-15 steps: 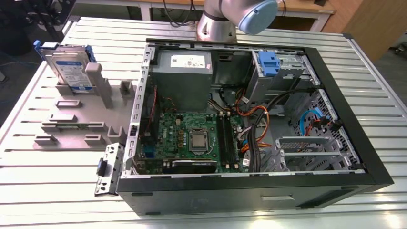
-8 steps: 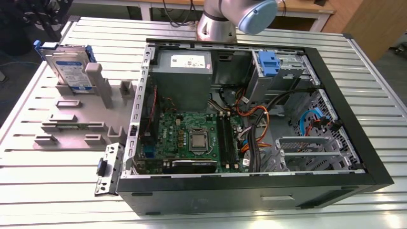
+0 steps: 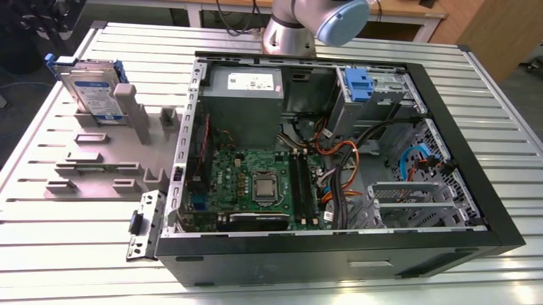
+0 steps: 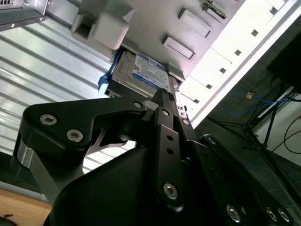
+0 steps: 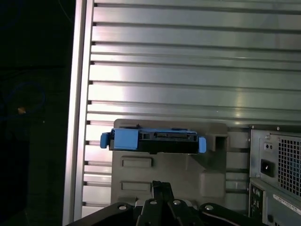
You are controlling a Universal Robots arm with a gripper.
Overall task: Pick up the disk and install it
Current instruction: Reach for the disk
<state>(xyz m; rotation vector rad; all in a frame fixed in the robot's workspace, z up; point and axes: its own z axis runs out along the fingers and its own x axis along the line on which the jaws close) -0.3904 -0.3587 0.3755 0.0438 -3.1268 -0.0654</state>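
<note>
**Disk parked in its stand, claw empty and well short of it**

The disk (image 3: 91,89) stands on edge in the grey holder (image 3: 95,136), at about ten o'clock in the exterior view and outside the open computer case (image 3: 339,251). In both wrist views the gripper (image 5: 161,184) appears to have its fingers pressed together on nothing, and the disk (image 5: 155,140) lies straight ahead of the tips, clear of them. Its long edge runs crosswise to the claw's reach, blue rails at either end.
</note>
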